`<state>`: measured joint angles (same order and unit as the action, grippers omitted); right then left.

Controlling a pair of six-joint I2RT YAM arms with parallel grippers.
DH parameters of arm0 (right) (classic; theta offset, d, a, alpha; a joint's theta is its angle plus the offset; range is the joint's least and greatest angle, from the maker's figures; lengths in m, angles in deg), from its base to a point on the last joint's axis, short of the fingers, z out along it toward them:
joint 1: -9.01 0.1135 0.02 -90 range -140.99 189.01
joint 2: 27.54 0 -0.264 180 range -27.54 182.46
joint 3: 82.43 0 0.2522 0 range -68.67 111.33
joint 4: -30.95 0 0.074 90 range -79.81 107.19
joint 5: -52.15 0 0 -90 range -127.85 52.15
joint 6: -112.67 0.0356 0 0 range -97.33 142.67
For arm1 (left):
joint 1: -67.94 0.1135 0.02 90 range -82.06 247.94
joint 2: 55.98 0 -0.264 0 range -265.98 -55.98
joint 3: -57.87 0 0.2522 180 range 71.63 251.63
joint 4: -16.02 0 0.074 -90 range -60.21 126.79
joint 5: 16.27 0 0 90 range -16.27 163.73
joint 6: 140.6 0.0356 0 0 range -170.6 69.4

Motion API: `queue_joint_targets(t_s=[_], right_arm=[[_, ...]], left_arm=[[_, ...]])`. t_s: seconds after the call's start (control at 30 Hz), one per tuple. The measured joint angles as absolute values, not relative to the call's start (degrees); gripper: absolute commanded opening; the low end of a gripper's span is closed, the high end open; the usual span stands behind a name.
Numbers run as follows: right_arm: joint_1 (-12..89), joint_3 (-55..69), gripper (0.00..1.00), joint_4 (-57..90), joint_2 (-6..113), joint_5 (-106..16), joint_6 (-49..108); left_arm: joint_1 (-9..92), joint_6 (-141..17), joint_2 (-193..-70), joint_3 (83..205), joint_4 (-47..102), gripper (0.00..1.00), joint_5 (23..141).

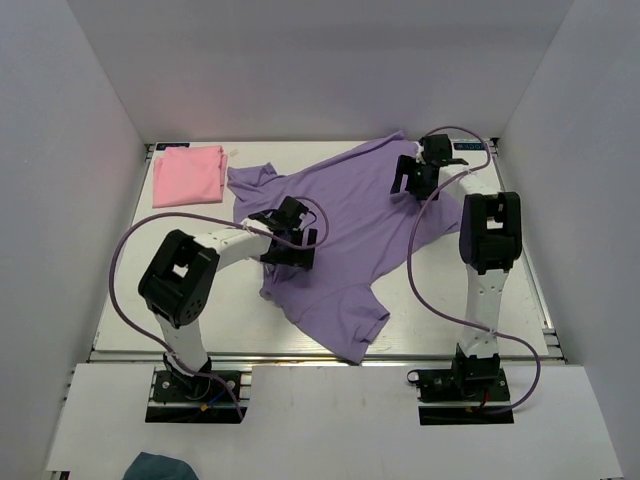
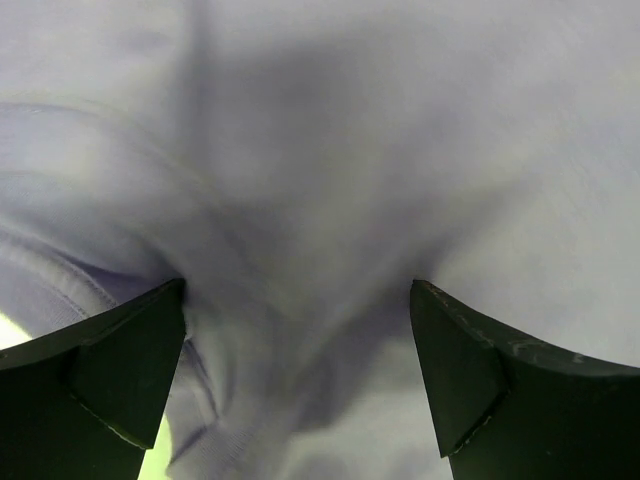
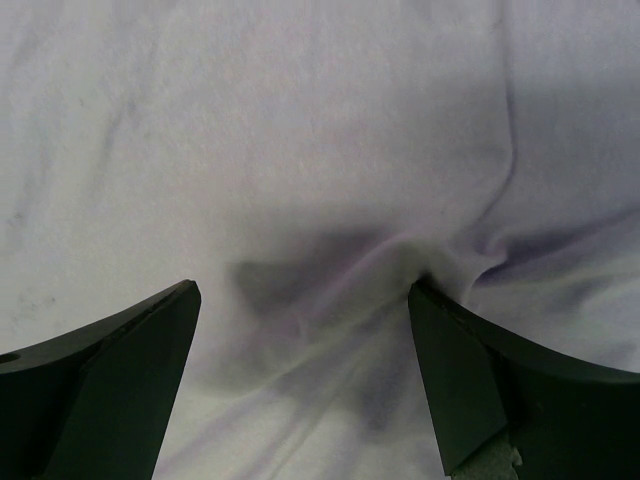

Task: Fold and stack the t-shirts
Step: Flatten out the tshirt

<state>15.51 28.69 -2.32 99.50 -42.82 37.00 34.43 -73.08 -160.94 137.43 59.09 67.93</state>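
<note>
Lavender shirt [image 1: 350,225], pink shirt [image 1: 187,174]

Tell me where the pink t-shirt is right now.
In the top view, the pink t-shirt lies folded at the far left corner of the table, just left of the spread purple t-shirt.

Robotics lab test cell; plain white enclosure walls [image 1: 70,200], metal-edged white table [image 1: 125,300]
</note>
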Motion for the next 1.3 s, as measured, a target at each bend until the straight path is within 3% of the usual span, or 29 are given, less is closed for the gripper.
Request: queue_joint_targets(t_s=[0.37,0.57,0.7,0.87,1.0,1.3], right_arm=[[15.5,42.6,0.90,-3.5,108.6,-45.9,35.0],[15.5,47.1,0.90,-3.5,110.2,-46.2,30.1],[15.5,46.6,0.90,-3.5,108.2,-46.2,26.9],[15.7,39.3,0.90,-4.0,98.5,-44.8,25.7],[16.1,26.0,0.90,-1.3,84.8,-42.5,26.9],[26.5,-2.5,0.90,-1.7,59.8,-39.4,27.6]], left_arm=[[21.5,-65.3,-159.3,137.1,63.2,1.00,89.3],[16.7,-63.7,-159.7,138.9,67.0,1.00,87.9],[17.4,-66.6,-157.4,139.0,67.8,1.00,80.5],[19.1,-74.6,-156.4,141.2,71.3,1.00,65.9],[22.3,-81.5,-156.4,141.6,75.5,1.00,57.1],[42.0,-89.5,-147.5,135.1,75.9,1.00,50.8]])
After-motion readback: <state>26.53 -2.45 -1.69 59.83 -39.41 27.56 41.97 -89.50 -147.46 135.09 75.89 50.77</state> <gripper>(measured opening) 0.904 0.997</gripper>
